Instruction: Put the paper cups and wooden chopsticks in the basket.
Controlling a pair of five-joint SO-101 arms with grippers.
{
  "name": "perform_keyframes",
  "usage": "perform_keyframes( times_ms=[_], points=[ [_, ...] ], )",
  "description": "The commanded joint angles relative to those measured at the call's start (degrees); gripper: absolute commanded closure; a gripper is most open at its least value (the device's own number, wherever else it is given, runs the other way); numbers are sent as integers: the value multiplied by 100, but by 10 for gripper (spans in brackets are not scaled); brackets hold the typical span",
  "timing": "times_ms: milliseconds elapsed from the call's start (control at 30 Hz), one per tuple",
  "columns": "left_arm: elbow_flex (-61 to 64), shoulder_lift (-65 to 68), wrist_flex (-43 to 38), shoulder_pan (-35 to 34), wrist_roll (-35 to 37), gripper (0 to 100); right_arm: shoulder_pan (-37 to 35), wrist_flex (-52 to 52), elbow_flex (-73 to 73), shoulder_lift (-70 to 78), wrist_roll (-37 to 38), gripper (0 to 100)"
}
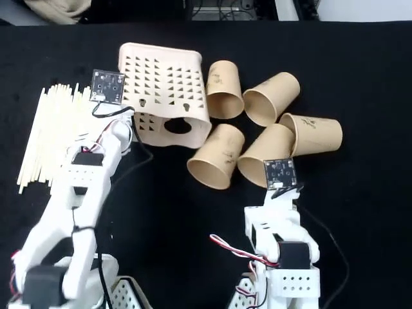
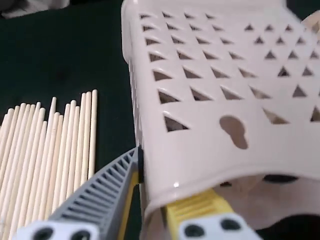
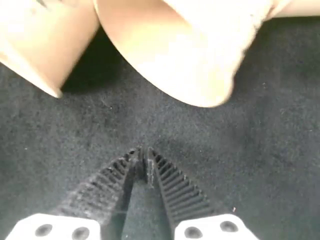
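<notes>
Light, stiff, roll-prone chopsticks (image 1: 51, 132) lie fanned at 9 o'clock of the tipped basket (image 1: 164, 84), whose thin wall the left gripper (image 2: 155, 185) pinches, while at its 3 o'clock five light, crushable cups (image 1: 270, 138) lie sideways, probably best taken by the rim, with the right gripper (image 3: 143, 160) pressed together, empty, at their 6 o'clock.

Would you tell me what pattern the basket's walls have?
Rows of triangular holes across the basket, clearest in the left wrist view.
</notes>
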Motion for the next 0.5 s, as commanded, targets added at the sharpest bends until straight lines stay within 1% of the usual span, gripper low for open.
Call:
perform_keyframes(
  times_ms=[0,167,267,367,467],
  points=[
    [-119,-826,387,84,545,972,70,35,-13,-338,26,985],
    [-180,-1204,853,-75,958,973,70,35,-13,-338,26,985],
    [-514,-1257,1407,-268,1319,973,70,35,-13,-338,26,985],
    [-1051,-1292,2391,-356,1714,973,70,35,-13,-338,26,985],
    [-1710,-1284,3358,-365,1846,973,70,35,-13,-338,26,985]
  ],
)
